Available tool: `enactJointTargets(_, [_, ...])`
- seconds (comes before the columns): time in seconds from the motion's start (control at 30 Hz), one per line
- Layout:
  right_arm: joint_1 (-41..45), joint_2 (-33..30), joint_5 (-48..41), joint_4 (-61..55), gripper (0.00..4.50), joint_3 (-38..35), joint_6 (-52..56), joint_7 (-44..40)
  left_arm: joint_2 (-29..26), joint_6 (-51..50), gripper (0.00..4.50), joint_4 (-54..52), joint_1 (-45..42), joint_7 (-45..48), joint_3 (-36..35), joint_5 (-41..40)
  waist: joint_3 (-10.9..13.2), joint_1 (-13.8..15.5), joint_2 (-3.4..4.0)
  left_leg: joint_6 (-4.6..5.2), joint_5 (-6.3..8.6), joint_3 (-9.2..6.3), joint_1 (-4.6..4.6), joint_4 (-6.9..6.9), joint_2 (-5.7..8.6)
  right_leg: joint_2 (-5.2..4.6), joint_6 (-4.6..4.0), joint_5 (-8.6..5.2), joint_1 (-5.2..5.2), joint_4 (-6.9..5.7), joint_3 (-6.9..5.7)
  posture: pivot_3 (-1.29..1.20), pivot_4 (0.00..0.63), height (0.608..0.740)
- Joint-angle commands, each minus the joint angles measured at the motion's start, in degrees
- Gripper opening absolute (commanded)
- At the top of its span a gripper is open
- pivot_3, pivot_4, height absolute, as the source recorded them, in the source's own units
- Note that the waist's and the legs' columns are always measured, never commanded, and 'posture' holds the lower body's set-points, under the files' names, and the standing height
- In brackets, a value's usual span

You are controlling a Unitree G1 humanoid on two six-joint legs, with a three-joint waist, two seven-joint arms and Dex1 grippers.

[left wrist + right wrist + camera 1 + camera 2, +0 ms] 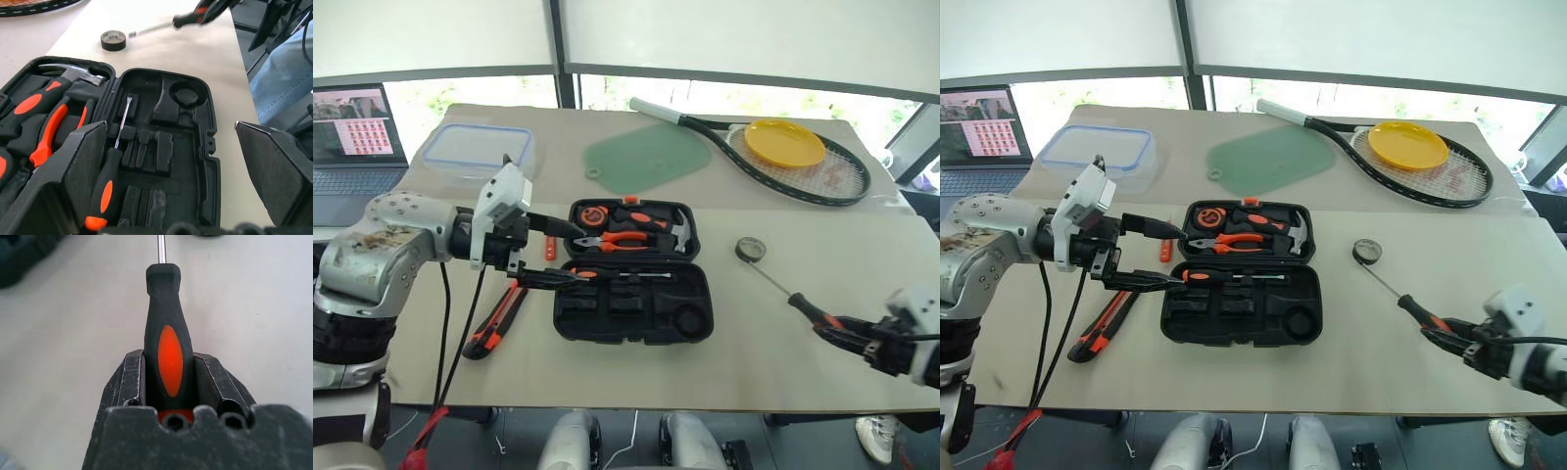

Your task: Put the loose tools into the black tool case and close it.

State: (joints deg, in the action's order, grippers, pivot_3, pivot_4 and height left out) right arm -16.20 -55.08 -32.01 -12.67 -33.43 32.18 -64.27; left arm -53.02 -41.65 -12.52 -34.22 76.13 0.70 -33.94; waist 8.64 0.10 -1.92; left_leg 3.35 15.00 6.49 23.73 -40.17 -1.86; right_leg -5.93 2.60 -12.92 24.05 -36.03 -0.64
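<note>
Tool case: black moulded clamshell (633, 311), lying open at the middle of the bench (754, 352); the far half is holding a hammer (677, 230), orange-handled pliers (625, 238) and a tape measure (591, 214); the near half is showing mostly empty tool-shaped slots.

Screwdriver in case: black-and-orange handle, thin steel shaft (607, 275), sitting in the near half along the hinge edge; its long axis is running left to right, handle towards my left, tip towards my right.

Screwdriver in my right pincer: black handle with an orange oval, thin steel shaft (164, 333); I am gripping it by the butt of the handle near the bench's right front edge. Its long axis is running diagonally, shaft pointing away from me and leftwards, tip lying near a roll of dark tape (751, 250).

Utility knife: black-and-orange body (495, 320), lying on the bench just left of the case, well apart from the right-hand screwdriver; its long axis is running front-left to back-right.

Tester pen: small orange sliver (549, 246) at the case's far-left corner, partly hidden by my fingers.

Left pincer (555, 251): fingers spread wide, holding nothing, hovering at the left end of the case above the stowed screwdriver's handle.

Right pincer (168, 382): clamping both fingers on the handle.
</note>
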Motion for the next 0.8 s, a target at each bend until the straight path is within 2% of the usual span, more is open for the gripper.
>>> enactJointTargets(0.03, [4.8, -3.1, -4.4, -4.7, 1.02, 1.7, 0.7, -4.4, -2.4, 1.4, 4.50, -1.0, 0.4, 1.1, -2.8, -0.7, 0.0, -0.2, -0.01, -0.01, 0.00, -0.01, 0.00, 0.01, -0.03, 0.04, -0.02, 0.00, 0.00, 0.01, 0.00, 0.00, 0.150, 0.738])
enactJointTargets(0.2, [20.8, -4.6, -1.0, -3.4, 1.02, 17.5, -2.4, -7.6, -5.2, 3.4, 4.50, 1.7, -0.9, 3.6, -2.1, 0.9, 0.1, -0.4, 0.02, -0.06, -0.03, -0.01, 0.00, 0.01, -0.03, 0.06, -0.07, 0.03, 0.06, 0.03, 0.02, 0.00, 0.150, 0.738])
enactJointTargets(0.3, [35.7, -0.2, 5.2, 2.1, 1.02, 30.3, -5.5, -8.7, -7.2, 3.8, 4.50, 2.6, -0.5, 4.4, -3.2, 1.1, 0.1, -0.3, 0.03, -0.09, -0.05, 0.02, 0.06, 0.02, -0.03, 0.09, -0.13, 0.00, 0.14, 0.03, -0.04, 0.00, 0.150, 0.738])
enactJointTargets(0.4, [44.5, 3.9, 11.3, 8.3, 1.02, 38.6, -9.3, -10.0, -8.7, 2.3, 4.50, -0.2, 1.9, 4.3, -5.2, -0.8, 0.2, -0.3, 0.03, -0.11, -0.07, 0.03, 0.10, 0.02, 0.01, 0.11, -0.13, 0.00, 0.22, 0.03, -0.03, 0.00, 0.150, 0.738])
enactJointTargets(0.6, [53.5, 9.7, 19.6, 21.2, 1.02, 46.7, -16.9, -11.3, -9.6, 0.3, 4.50, -4.9, 6.0, 2.3, -8.1, -3.2, 0.2, 0.3, 0.06, -0.44, -0.25, 0.06, 0.29, -0.01, -0.01, 0.08, -0.10, -0.09, 0.31, 0.05, -0.09, 0.00, 0.150, 0.738])
enactJointTargets(0.8, [57.1, 13.0, 23.0, 28.0, 1.02, 49.3, -21.9, -13.3, -9.7, 0.3, 4.50, -6.1, 8.1, 0.7, -9.1, -3.4, 0.3, 0.4, 0.07, -0.45, -0.26, 0.03, 0.40, -0.07, 0.01, 0.05, -0.08, -0.08, 0.35, 0.04, -0.14, 0.00, 0.150, 0.738])
